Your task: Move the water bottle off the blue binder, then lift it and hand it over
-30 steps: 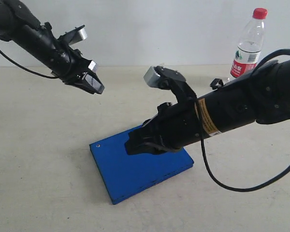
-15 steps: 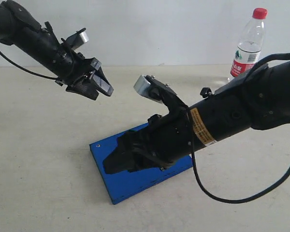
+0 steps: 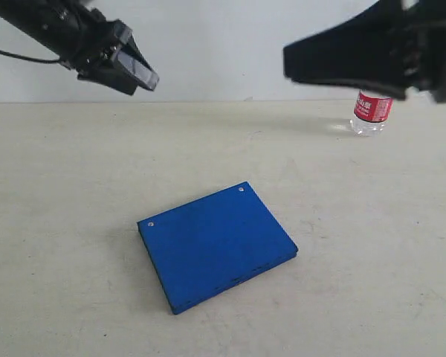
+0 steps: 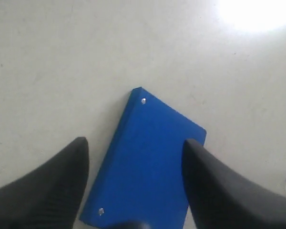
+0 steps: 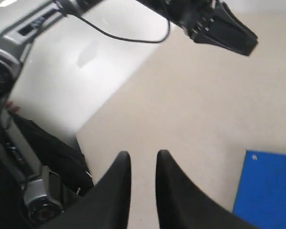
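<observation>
In the exterior view, the thin flat deep-blue rectangular binder (image 3: 217, 245) lies at the middle of the pale tabletop (image 3: 59, 223) with nothing on it. The small clear plastic water bottle with a red label (image 3: 372, 111) stands upright on the tabletop at the far right, well apart from the binder, its upper part hidden by the right arm. The left gripper (image 3: 137, 63) and the right gripper (image 3: 297, 63) both hang high over the tabletop, touching nothing. In the left wrist view, the left fingers (image 4: 43, 191) are spread wide and empty, with the binder below and between them; two small rivets (image 4: 143, 100) mark one side. In the right wrist view, the right fingers (image 5: 119, 191) are drawn close with a narrow gap, pinching nothing; one binder corner shows at the frame edge. Judgement: the binder is probably light, stiff and smooth-covered, and it lies flush, so a pinch from above has no purchase. Take hold across one exposed edge, cover to underside, once that edge is levered up.
</observation>
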Controlling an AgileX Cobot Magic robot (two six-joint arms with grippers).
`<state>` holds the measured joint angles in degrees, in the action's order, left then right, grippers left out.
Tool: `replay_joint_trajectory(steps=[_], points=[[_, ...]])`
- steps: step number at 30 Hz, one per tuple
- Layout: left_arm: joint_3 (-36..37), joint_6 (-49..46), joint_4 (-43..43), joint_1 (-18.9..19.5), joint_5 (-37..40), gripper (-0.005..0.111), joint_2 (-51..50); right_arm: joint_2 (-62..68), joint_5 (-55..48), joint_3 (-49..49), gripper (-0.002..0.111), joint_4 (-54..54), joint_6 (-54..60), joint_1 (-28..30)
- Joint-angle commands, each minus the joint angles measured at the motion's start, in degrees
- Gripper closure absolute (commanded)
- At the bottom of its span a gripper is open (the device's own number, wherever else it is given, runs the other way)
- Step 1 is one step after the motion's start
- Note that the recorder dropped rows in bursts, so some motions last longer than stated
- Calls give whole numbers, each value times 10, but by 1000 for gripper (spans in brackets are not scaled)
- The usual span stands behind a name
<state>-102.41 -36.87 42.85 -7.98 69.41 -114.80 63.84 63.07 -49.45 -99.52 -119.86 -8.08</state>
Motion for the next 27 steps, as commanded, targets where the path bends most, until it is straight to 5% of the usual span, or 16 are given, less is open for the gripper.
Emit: replay_joint_trajectory(steps=[1, 7, 13, 18, 24, 27], points=[[31, 8, -8, 1, 5, 53, 77, -142, 47, 41, 93, -4, 3, 43], [144, 6, -66, 1, -26, 53, 184, -310, -54, 204, 94, -4, 55, 64], [258, 10, -68, 1, -198, 53, 292, -420, -358, 421, 93, -4, -1, 63], [334, 6, -57, 0, -352, 53, 286, -402, -351, 494, 91, 55, 21, 63], [353, -25, -34, 0, -363, 53, 164, -356, -292, 494, 48, 145, 64, 63], [353, -70, 13, 0, -365, 53, 106, -314, -281, 494, 47, 164, 59, 63]])
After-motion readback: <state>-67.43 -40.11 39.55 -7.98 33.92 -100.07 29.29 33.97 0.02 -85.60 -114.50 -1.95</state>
